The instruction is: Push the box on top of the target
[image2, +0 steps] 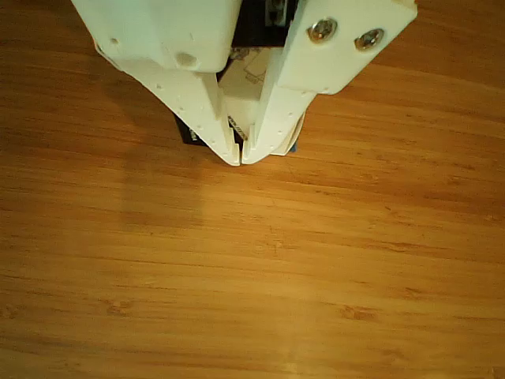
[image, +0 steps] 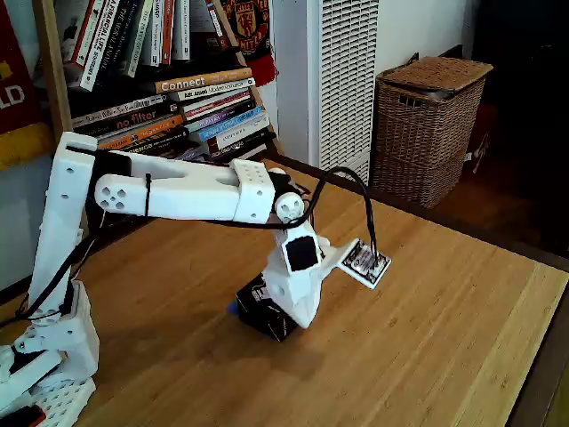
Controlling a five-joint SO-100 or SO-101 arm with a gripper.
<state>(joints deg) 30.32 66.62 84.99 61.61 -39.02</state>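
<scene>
Other view: black box (image2: 251,73), white top, behind claw (image2: 241,158).

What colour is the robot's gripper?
White, seen best in the other view: the gripper beside the box.

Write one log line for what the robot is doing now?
gripper: shut, tips together, beside box | box: on wooden table, beside gripper | blue target: sliver visible beside box

White printed-plastic arm (image: 178,191) with black cables (image: 351,191) and a patterned tag (image: 365,263); the white end effector (image2: 240,156), top centre, carries two silver screws (image2: 321,30).
</scene>
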